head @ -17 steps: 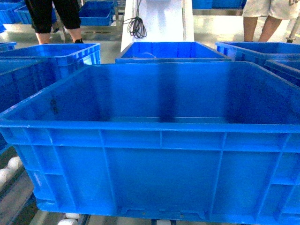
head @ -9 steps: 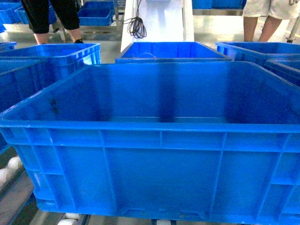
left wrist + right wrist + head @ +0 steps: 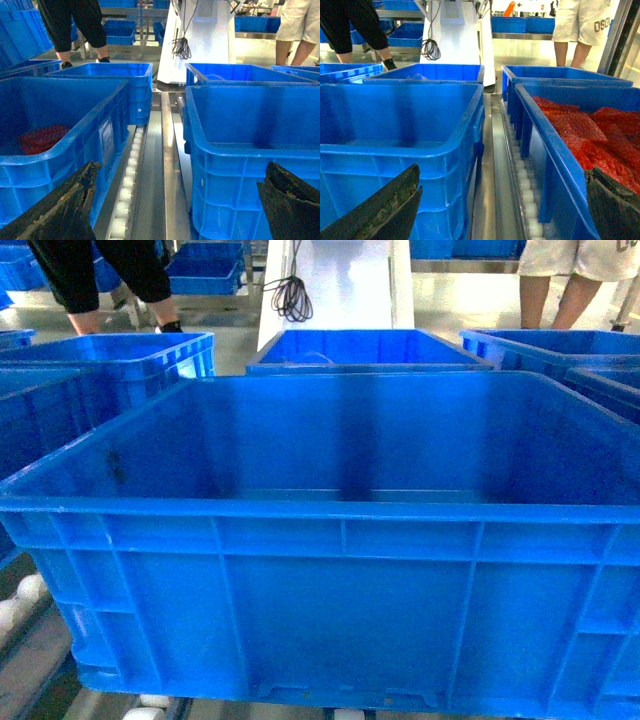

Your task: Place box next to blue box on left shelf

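Note:
The box [image 3: 340, 590], a big bright-blue ribbed crate, fills the head view and stands empty on the left shelf [image 3: 127, 180], a rack of white rollers between grey rails. A blue box [image 3: 60, 115] holding something red sits close on its left, a narrow gap between them. My left gripper [image 3: 177, 205] is open, its dark fingers [image 3: 65, 210] spread either side of that gap, by the box's [image 3: 250, 150] left wall. My right gripper [image 3: 497, 210] is open too, by the box's [image 3: 395, 125] right wall. Neither gripper shows in the head view.
A blue crate [image 3: 555, 150] full of red bags [image 3: 600, 130] stands to the right on more rollers [image 3: 527, 190]. More blue crates [image 3: 360, 348] stand behind. Two people [image 3: 100, 280] stand at the back beside a white panel [image 3: 340, 290] with a black cable.
The person in black at the back left stands in about the same place. The box and both grippers have not visibly moved.

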{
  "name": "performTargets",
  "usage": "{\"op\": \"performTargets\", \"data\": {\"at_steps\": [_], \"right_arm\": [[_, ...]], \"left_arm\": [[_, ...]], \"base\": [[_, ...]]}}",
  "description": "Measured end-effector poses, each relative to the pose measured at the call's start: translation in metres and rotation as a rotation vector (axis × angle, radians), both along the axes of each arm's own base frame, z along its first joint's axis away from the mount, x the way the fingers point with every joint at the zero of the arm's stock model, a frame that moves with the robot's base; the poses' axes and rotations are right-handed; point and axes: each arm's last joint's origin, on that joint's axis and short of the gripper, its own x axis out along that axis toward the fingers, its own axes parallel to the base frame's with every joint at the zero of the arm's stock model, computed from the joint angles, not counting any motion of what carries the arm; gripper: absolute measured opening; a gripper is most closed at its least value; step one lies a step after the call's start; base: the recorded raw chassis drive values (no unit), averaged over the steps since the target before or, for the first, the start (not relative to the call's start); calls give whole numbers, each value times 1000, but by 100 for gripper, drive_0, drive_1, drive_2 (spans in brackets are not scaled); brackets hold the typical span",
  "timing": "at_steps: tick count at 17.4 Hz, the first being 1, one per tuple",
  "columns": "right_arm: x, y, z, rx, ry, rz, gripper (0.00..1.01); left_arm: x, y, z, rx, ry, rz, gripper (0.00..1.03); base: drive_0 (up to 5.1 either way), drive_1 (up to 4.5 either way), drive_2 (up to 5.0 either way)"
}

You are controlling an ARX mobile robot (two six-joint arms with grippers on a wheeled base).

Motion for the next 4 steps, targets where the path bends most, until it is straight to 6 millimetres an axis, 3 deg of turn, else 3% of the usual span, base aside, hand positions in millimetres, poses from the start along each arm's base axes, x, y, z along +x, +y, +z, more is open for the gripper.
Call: {"op": "performTargets", "data": {"at_steps": [4], "right_arm": [[0,0,0,0,0,0,98]], "left_arm": [[0,0,0,0,0,0,98]], "base": [[0,0,0]]}}
